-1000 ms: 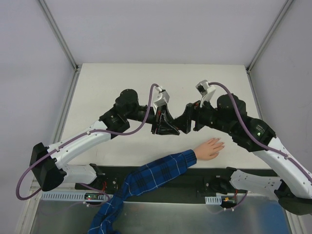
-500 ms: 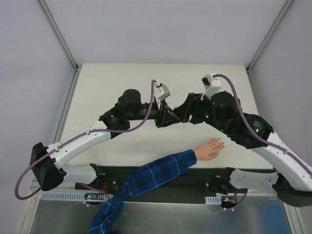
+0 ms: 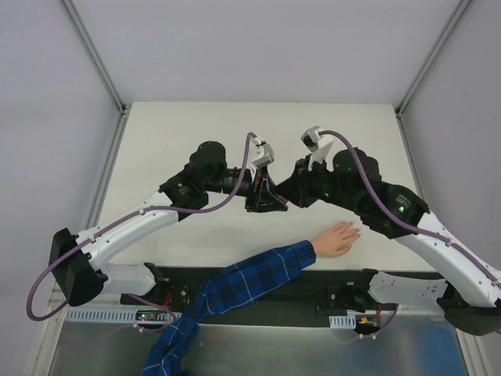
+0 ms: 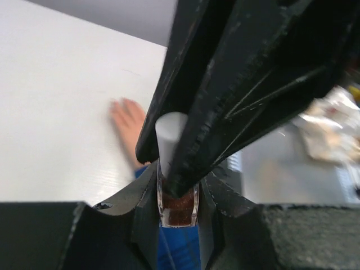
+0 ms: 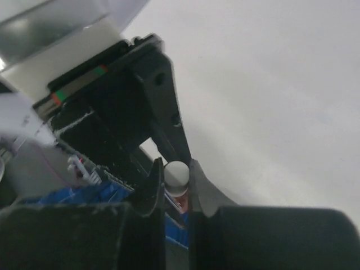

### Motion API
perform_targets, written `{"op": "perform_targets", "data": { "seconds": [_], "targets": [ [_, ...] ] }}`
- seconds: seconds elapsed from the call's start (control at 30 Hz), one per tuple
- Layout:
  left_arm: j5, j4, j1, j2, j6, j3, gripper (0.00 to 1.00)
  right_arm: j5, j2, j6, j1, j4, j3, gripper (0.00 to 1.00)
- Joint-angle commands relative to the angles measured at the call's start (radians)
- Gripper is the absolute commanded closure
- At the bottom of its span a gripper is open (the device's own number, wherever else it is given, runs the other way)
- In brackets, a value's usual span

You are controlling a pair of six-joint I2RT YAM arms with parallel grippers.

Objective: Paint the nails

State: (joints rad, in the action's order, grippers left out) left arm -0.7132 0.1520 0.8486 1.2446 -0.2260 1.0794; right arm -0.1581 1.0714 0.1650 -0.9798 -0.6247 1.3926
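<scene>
Top view, hand: a pale peach hand (image 3: 337, 239) lies flat on the white bench (image 3: 180, 133) near its front edge, the arm in a blue-and-white plaid sleeve (image 3: 250, 278).
Top view, nails: the nails (image 3: 355, 230) sit at the fingertips of the hand and are too small to make out one by one.
Top view, left end effector: the left end effector (image 3: 264, 199) is held above the bench, beyond the hand and well apart from it, tip to tip with the other arm.
Top view, right end effector: the right end effector (image 3: 285, 193) meets the left one beyond the hand; what lies between them is hidden here.
Left wrist view, left end effector: the left end effector (image 4: 179, 194) is pinching a small bottle (image 4: 179, 209) of dark reddish liquid, upright between its fingers.
Left wrist view, right end effector: the right end effector (image 4: 175, 169) comes down from above, pressed on the bottle's white cap (image 4: 170, 135).
Left wrist view, hand: the hand (image 4: 128, 121) shows blurred on the bench, past the bottle; its nails cannot be told.
Right wrist view, right end effector: the right end effector (image 5: 175, 180) is closed tight around the white cap (image 5: 176, 173), with the reddish bottle (image 5: 179, 200) just under it.
Right wrist view, left end effector: the left end effector (image 5: 140, 112) fills the view beyond the cap; the hand is not seen, only a strip of blue sleeve (image 5: 84, 194).
</scene>
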Motion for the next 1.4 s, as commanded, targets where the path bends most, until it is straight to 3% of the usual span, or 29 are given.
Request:
{"op": "perform_targets", "data": {
  "seconds": [0.0,0.1,0.23,0.27,0.33,0.47,0.57,0.7,0.83,0.97,1.37],
  "targets": [
    [-0.596,0.215,0.012,-0.008,-0.064,0.051,1.0,0.834,-0.111,-0.344,0.105,0.16,-0.134,1.0],
    [-0.632,0.281,0.013,-0.011,-0.134,0.019,1.0,0.809,-0.096,-0.325,0.109,0.114,-0.112,0.99],
    [-0.553,0.279,0.013,-0.016,-0.124,0.005,1.0,0.711,-0.129,-0.24,0.109,0.198,-0.156,0.99],
    [-0.495,0.273,0.012,-0.022,-0.107,0.001,1.0,0.639,-0.137,-0.213,0.11,0.197,-0.158,0.95],
    [-0.438,0.229,0.012,-0.034,-0.078,-0.003,1.0,0.57,-0.154,-0.193,0.11,0.172,-0.147,0.78],
    [-0.338,0.138,0.013,-0.042,0.008,0.008,1.0,0.461,-0.18,-0.136,0.109,0.151,-0.11,0.24],
    [-0.266,0.09,0.01,-0.04,0.04,0.024,1.0,0.393,-0.185,-0.081,0.11,0.12,-0.069,0.14],
    [-0.139,0.067,0.013,-0.057,0.063,0.025,1.0,0.215,-0.171,0.028,0.109,0.057,-0.026,0.14],
    [0.053,0.023,0.013,-0.073,0.077,0.033,1.0,0.036,-0.143,0.116,0.101,-0.033,0.016,0.27],
    [0.113,0.018,0.012,-0.079,0.065,0.033,1.0,-0.041,-0.111,0.125,0.067,-0.018,0.037,0.38],
    [0.132,0.012,0.013,-0.056,0.03,0.048,1.0,-0.159,-0.008,0.148,-0.023,0.028,0.06,0.39]
  ]
}}
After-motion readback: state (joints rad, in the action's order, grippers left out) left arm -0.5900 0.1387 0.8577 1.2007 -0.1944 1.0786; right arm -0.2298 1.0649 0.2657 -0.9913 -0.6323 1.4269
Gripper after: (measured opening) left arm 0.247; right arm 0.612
